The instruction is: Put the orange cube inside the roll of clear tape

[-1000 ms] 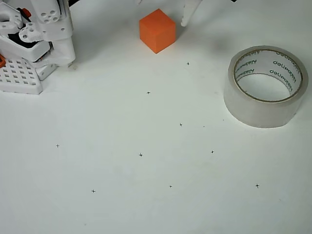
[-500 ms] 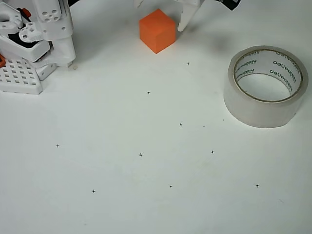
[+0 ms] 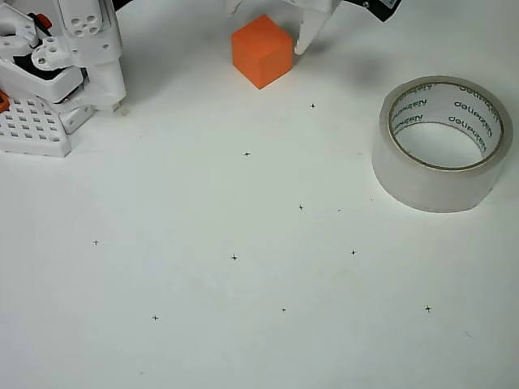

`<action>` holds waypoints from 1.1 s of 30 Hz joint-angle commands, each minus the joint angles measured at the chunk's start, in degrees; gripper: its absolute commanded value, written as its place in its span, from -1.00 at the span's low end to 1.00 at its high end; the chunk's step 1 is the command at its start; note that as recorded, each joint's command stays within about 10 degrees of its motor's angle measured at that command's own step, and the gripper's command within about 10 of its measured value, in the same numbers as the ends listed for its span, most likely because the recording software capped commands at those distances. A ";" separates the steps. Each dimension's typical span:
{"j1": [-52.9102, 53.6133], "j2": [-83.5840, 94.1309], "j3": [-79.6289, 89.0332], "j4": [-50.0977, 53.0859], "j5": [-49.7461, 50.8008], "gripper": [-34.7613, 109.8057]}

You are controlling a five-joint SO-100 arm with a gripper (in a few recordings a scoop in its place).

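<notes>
In the overhead view the orange cube [image 3: 261,51] rests on the white table near the top edge. My gripper [image 3: 268,26] reaches in from the top and stands open astride the cube. Its right finger [image 3: 308,28] sits close against the cube's right corner, and the tip of the left finger [image 3: 233,6] just shows at the frame's top, above the cube's left side. The roll of clear tape [image 3: 422,188] lies flat at the right, hole upward, its printed core showing, well apart from the cube.
The arm's white base and a perforated white block [image 3: 49,81] fill the top left corner. Small black cross marks [image 3: 234,258] are scattered over the white table.
The right finger has come down and to the left, closer to the cube's right corner. Cube and tape roll have stayed put.
</notes>
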 commanded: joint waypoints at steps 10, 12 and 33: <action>-0.44 0.88 1.41 -0.79 1.41 0.12; -0.35 0.88 1.76 -0.79 1.49 0.12; 1.67 3.52 10.20 -2.99 1.49 0.12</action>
